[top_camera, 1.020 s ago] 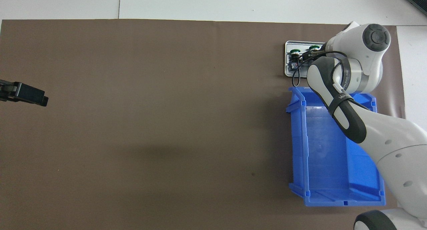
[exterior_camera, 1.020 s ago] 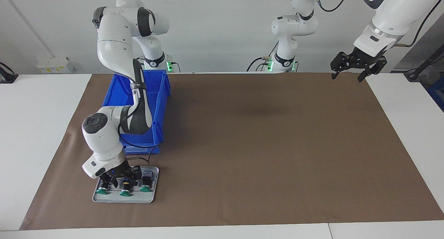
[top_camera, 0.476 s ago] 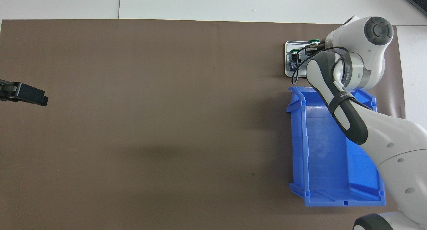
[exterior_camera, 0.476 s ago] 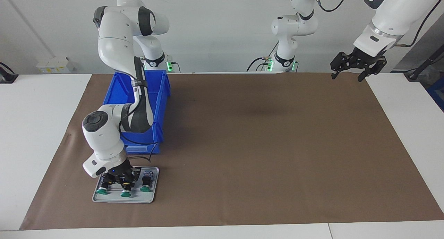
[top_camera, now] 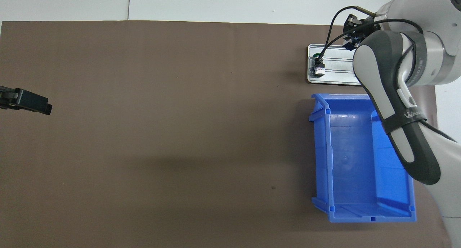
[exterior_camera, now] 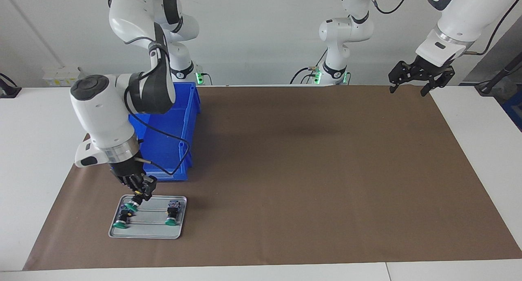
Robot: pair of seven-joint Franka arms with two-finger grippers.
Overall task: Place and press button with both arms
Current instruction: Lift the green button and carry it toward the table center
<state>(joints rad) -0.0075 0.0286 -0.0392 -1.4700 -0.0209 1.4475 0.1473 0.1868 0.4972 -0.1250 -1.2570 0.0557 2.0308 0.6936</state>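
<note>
My right gripper hangs over the metal tray near the right arm's end of the table. It is shut on a green-capped button with a black body, lifted clear of the tray and tilted cap-down. Two more green-capped buttons lie in the tray. In the overhead view the right arm covers most of the gripper; one tray button shows on the tray. My left gripper waits open and empty, raised over the left arm's end of the table.
An empty blue bin stands beside the tray, nearer to the robots. A brown mat covers the table between the arms. White tabletop borders the mat.
The right gripper closed on the middle button in the tray and rose with it; the right arm's wrist and elbow have come up high. The left arm has stayed still.
</note>
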